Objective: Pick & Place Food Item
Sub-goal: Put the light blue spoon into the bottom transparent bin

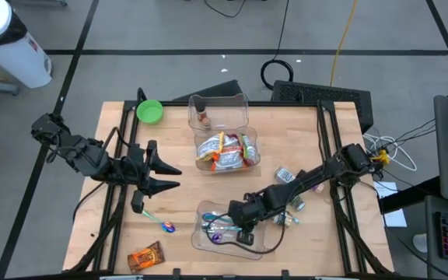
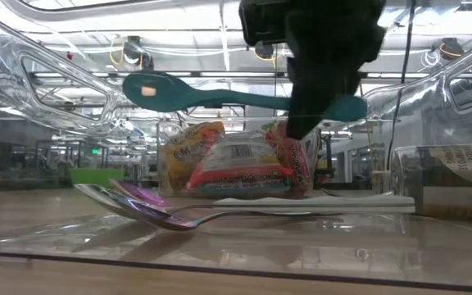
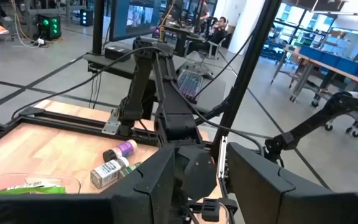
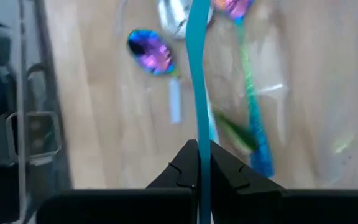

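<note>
Two fingers of the right gripper [image 4: 199, 163] are pressed together on the teal spoon [image 4: 197, 68], which sticks out ahead of them over the clear tray [image 1: 264, 243], while the left gripper [image 1: 169, 176] waits half-spread, holding nothing.

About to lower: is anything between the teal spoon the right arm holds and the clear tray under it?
Yes, other spoons. The right gripper holds the teal spoon above the open tray; iridescent spoons and a silver one lie inside.

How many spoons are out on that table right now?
5 that I can make out: a teal spoon held up by the right tool, two iridescent spoons and a silver one in the clear front tray, one on bare wood. Others may be hidden.
</note>
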Controlling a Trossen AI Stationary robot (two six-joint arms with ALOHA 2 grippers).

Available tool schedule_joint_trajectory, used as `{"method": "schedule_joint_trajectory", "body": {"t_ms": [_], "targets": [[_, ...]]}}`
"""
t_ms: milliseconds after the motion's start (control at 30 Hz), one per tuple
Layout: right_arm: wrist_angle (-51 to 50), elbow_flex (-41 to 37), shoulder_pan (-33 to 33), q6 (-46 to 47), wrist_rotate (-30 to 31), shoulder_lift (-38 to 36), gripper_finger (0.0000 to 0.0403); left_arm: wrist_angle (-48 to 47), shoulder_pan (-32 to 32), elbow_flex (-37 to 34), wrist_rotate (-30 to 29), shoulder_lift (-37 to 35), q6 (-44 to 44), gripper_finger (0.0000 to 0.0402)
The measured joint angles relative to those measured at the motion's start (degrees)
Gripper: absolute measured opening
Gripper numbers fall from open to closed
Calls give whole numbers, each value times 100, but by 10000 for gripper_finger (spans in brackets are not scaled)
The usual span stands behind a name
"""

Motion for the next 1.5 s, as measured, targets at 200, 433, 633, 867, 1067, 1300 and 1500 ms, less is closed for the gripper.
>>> {"method": "schedule_joint_trajectory", "body": {"t_ms": [200,433,633,867,1067,1300,1500], "targets": [[-64,0,-80,-202,161,0,1,0,0,0,0,-2,0,152],[-445,0,-282,-666,284,0,2,-52,0,0,0,-2,0,152],[-554,0,-321,-938,140,22,3,-111,0,0,0,-2,-51,152],[-589,0,-285,-1059,148,42,3,-144,0,0,-2,-1,-128,152],[-586,0,-275,-1057,157,42,3,-144,0,0,-4,0,-94,152],[-542,0,-278,-1051,159,42,4,-144,0,0,-7,-2,-97,152],[-521,0,-273,-1218,139,42,6,-149,0,0,-8,-1,-139,152]]}}
